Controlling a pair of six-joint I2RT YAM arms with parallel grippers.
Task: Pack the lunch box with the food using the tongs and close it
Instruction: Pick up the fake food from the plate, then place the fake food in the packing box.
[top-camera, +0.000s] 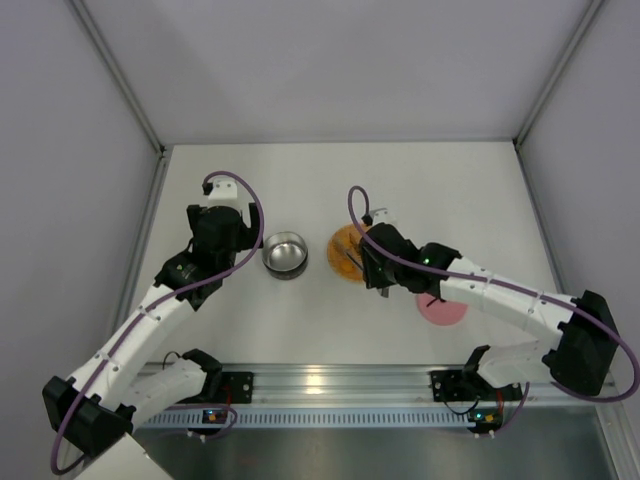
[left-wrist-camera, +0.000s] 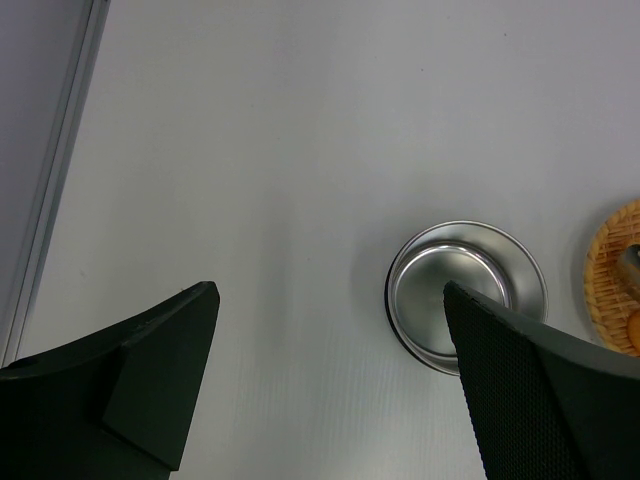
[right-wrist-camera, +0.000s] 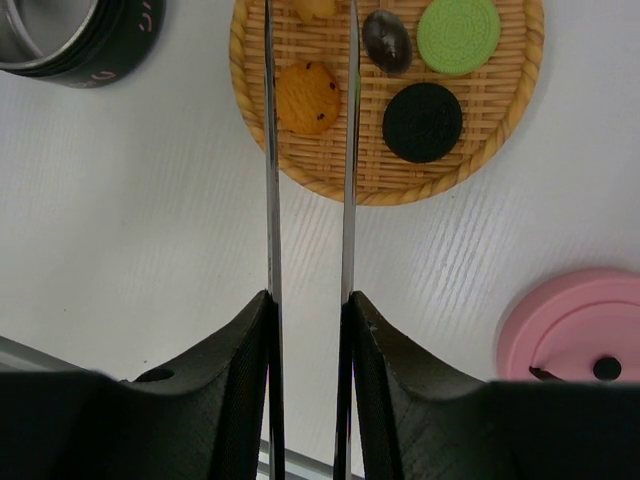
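The tongs (right-wrist-camera: 270, 200) sit pinched in my right end effector (right-wrist-camera: 308, 300), arms squeezed near parallel over the woven disc (right-wrist-camera: 500, 110) of food (right-wrist-camera: 308, 97) (tips run off view, so what they touch is unclear). My left end effector (left-wrist-camera: 328, 290) is spread wide above the steel bowl (left-wrist-camera: 465, 290) on the tabletop (left-wrist-camera: 250, 150).

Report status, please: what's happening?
Left gripper open by empty round steel bowl. Right gripper shut on thin silver tongs over food pieces on orange woven disc. Pink domed lid off, aside.
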